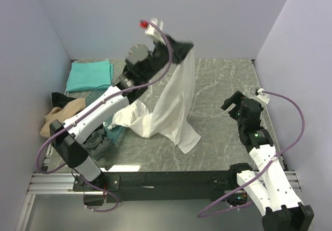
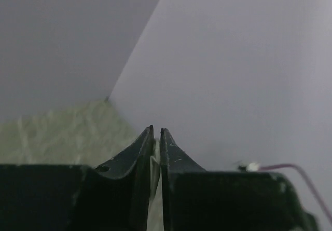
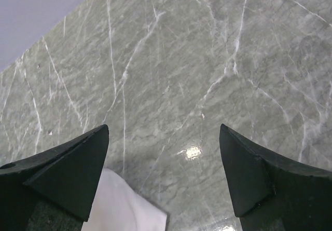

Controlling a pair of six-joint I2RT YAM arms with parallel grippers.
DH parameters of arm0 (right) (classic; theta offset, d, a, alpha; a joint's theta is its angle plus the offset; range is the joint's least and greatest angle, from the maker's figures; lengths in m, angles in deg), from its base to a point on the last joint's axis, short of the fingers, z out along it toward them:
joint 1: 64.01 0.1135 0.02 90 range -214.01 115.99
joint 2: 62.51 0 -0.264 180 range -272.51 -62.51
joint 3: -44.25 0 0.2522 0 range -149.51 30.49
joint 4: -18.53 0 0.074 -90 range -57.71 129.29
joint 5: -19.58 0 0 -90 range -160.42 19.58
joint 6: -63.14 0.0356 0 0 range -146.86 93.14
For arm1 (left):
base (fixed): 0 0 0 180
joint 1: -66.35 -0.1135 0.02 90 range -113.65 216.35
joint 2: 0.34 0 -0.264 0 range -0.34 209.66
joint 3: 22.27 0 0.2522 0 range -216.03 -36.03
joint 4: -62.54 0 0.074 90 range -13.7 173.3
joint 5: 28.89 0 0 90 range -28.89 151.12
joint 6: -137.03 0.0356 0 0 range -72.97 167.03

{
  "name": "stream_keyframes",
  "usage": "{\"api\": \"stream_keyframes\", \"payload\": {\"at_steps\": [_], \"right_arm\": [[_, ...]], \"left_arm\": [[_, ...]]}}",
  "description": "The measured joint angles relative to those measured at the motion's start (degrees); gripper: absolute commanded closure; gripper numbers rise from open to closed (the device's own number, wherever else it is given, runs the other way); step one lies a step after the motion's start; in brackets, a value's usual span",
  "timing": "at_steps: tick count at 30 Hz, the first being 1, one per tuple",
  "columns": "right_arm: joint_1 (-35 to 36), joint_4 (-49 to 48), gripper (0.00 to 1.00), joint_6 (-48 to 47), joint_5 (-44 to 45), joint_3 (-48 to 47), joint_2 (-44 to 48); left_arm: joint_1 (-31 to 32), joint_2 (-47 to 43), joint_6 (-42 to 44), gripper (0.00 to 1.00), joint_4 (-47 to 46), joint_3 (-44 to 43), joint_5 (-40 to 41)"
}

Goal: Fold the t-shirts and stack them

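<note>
L gripper point(image 2: 156, 130) is up high at far centre, jaws pinched nearly together on a thin edge of the white t-shirt point(image 1: 174, 101). Only a sliver of cloth shows between them in the wrist view. The shirt hangs from that one pinch in a long drape, its lower part bunched on the table point(image 1: 223, 80) near centre. R gripper point(image 3: 163, 132) is spread wide, holding nothing, well above bare table at the right, w/ a white corner just by its left finger. Teal t-shirt point(image 1: 91, 75) lies folded far left; tan t-shirt point(image 1: 59, 114) is crumpled at the left edge.

Risks, as I judge them:
- The grip is thin, so a quick swing or tug could slip the cloth out & drop it in a heap.
- A one-point hold lets the shirt twist, so it may lay down creased w/ sleeves tucked under.
- The bunched part sits close to the L arm point(image 1: 98, 111), so dragging it could snag there.
- If R closes on a doubled layer, the spread is spoiled.
</note>
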Motion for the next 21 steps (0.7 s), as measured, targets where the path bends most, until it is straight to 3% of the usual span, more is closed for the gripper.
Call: {"api": "stream_keyframes", "payload": {"at_steps": [2, 5, 6, 15, 21], "right_arm": [[0.0, 0.0, 0.07, 0.0, -0.1, 0.0, 0.0], [0.0, 0.0, 0.07, 0.0, -0.2, 0.0, -0.1], [0.0, 0.0, 0.07, 0.0, -0.2, 0.0, -0.2], [0.0, 0.0, 0.07, 0.0, -0.3, 0.0, -1.7], [0.0, -0.1, 0.07, 0.0, -0.7, 0.0, -1.9]], "left_arm": [[-0.3, -1.4, -0.3, 0.73, 2.3, 8.9, 2.9], [-0.3, -1.6, -0.6, 0.23, 9.2, 17.5, 6.3], [-0.2, -1.6, -1.0, 0.01, 11.7, 19.8, 7.5], [3.3, -5.7, -6.4, 0.01, 37.8, 27.8, 24.3], [3.3, -12.5, -10.6, 0.01, 41.8, 38.8, 24.1]]}}
